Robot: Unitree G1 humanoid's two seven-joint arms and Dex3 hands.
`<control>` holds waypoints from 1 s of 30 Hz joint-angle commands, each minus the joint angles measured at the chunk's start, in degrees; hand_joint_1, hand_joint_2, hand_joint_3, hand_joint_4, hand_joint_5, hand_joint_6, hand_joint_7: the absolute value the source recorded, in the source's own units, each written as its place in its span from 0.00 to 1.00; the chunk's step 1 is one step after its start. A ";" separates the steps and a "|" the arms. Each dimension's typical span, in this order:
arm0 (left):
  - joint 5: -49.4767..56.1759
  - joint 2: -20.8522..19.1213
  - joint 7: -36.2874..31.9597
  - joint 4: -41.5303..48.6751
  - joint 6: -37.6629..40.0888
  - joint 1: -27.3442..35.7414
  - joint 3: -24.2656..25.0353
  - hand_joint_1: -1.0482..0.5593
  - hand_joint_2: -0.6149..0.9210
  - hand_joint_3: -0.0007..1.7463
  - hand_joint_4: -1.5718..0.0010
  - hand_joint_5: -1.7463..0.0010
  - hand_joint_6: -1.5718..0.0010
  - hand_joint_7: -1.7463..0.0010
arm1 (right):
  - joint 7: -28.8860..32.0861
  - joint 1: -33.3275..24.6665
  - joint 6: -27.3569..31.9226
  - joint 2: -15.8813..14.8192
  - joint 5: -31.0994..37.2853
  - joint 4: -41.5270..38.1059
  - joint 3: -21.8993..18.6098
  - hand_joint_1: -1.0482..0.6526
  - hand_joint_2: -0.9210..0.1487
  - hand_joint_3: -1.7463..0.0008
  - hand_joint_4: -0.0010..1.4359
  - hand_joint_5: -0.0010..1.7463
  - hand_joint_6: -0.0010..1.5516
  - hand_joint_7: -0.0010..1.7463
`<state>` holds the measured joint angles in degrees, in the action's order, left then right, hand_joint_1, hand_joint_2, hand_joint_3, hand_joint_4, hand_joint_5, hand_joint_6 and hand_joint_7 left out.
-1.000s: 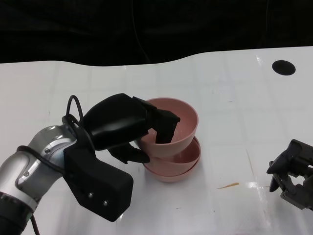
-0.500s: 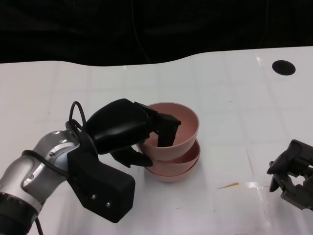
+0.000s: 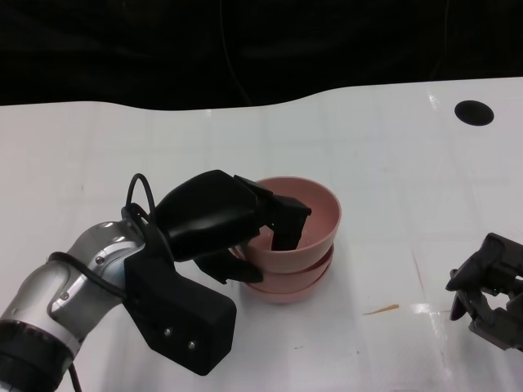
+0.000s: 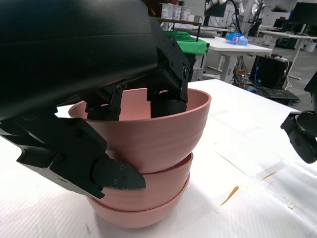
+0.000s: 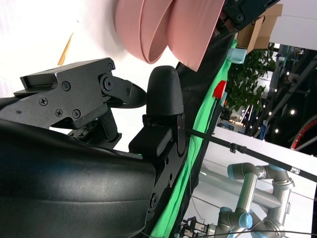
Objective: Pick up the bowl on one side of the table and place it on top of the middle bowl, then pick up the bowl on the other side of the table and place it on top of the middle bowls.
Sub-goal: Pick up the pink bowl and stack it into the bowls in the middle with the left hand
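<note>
Top pink bowl (image 3: 306, 214) on the stack, rim in left hand (image 3: 219, 222) grip

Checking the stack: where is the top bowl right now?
Head view, centre: the top bowl sits nested on the two lower bowls, with the left hand gripping its rim.

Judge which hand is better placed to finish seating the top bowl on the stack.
Left. The left hand already grips the top bowl by its rim, over the two stacked bowls. The right hand rests apart near the table's edge, holding nothing.
</note>
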<state>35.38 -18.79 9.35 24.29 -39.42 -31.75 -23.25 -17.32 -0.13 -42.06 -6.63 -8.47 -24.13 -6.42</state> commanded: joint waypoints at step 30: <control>2.76 0.33 -6.14 10.14 -2.38 -3.42 -1.93 0.63 0.92 0.26 0.56 0.00 0.64 0.00 | 0.98 -0.73 -0.33 -0.60 0.20 -0.13 -0.61 0.56 0.09 0.61 0.56 0.93 0.47 0.78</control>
<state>37.76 -17.96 4.36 33.92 -41.28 -33.94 -25.11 -16.73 -0.31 -42.10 -6.64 -8.20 -24.31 -6.42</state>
